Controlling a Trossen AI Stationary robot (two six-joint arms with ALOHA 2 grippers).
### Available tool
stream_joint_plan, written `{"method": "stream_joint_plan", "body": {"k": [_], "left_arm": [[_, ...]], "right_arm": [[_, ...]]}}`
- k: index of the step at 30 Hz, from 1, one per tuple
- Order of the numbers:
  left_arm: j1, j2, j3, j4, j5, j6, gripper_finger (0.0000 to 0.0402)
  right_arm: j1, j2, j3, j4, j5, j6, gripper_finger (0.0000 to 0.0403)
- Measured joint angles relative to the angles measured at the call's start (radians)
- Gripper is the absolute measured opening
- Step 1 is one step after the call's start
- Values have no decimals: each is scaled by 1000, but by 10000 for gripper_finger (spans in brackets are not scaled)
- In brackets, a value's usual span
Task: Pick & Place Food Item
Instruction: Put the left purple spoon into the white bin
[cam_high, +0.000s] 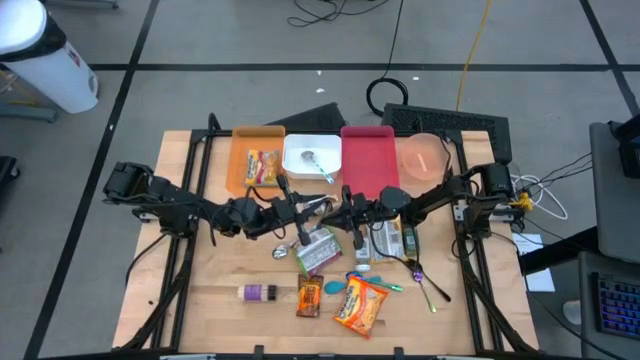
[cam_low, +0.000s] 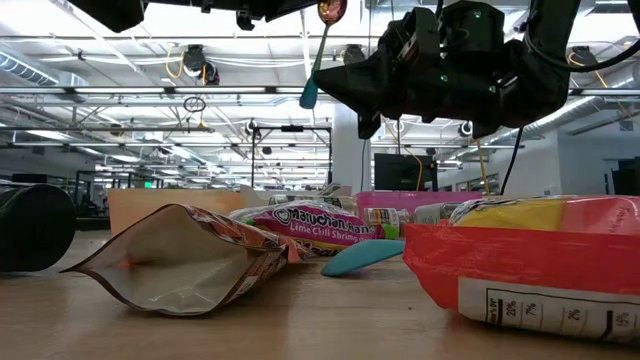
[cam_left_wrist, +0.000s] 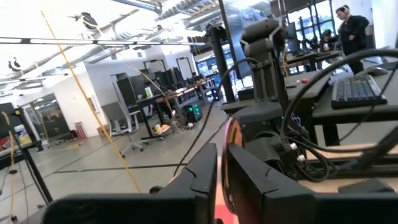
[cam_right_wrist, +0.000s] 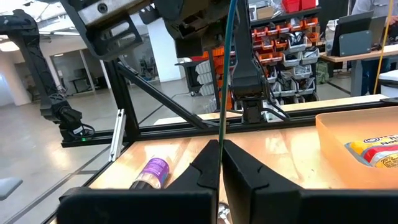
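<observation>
A spoon with a teal handle and a reddish bowl stands upright in the air over the table's middle, bowl up, between my two grippers. My right gripper comes in from the table's right and is shut on its handle. My left gripper comes in from the left, its fingers a little apart on either side of the spoon's bowl. Below them lie food items: a ramen packet, an orange snack bag and a brown bar. My right gripper pinches the spoon's thin handle between its two fingers, low on the handle. The fingers lie about level, from the table's right, across the handle. The spoon rises upright above them, clear of the table. My left gripper: whether its fingers touch the bowl, I cannot tell.
Along the far edge stand an orange bin with a packet, a white bin with a spoon, a red bin and a pink bowl. A purple-labelled bottle and two loose spoons lie near the front.
</observation>
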Motion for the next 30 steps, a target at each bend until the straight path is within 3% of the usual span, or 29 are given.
{"method": "stream_joint_plan", "body": {"k": [9, 14, 22, 30], "left_arm": [[0, -3, 0, -4, 7, -15, 165], [0, -4, 0, -6, -1, -44, 203], [-14, -39, 1, -14, -10, 5, 214], [-104, -180, 1, -244, -176, -3, 212]], "right_arm": [[-19, 0, 0, -12, 0, 0, 0], [-20, 0, 0, -11, -1, 0, 0], [-22, 0, 0, -13, -2, 0, 0], [-60, -96, 0, -182, -55, -21, 0]]}}
